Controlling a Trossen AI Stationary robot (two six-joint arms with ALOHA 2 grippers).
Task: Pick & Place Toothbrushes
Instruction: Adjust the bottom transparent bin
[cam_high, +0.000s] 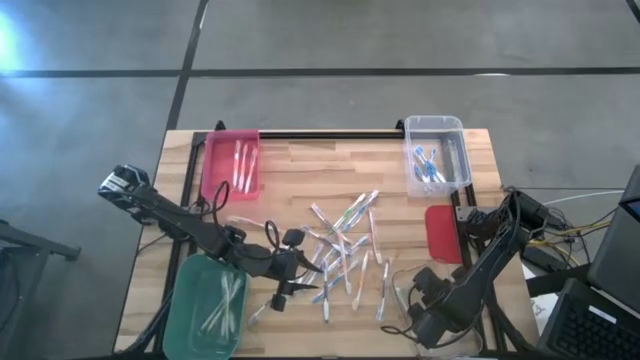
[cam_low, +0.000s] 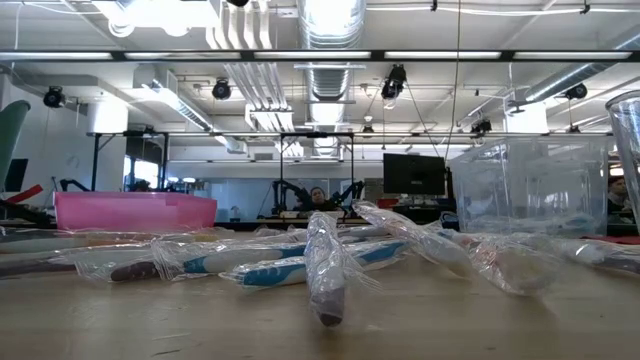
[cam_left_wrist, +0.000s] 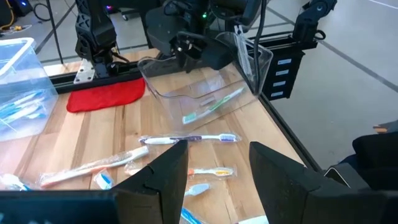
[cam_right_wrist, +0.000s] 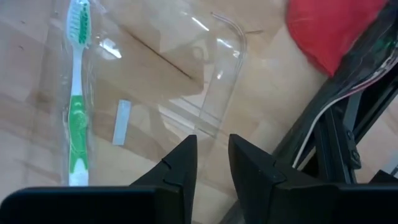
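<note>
Several wrapped toothbrushes lie scattered on the middle of the wooden table, close to the low camera as toothbrushes. My left gripper hovers open above their near side, touching none. At the near right, my right gripper stands at a clear bin that holds one green toothbrush. The bin looks tipped, its open side toward my left gripper. My right gripper has the clear bin's wall between its two nearly closed fingers, near a rounded corner of the rim. The fingers come from above, pointing steeply down, one on each side of the wall. The green toothbrush lies on the bin's floor.
A pink bin with toothbrushes stands at the far left. A second clear bin with blue ones stands at the far right, and a green bin at the near left. A red cloth lies by the right arm's base.
</note>
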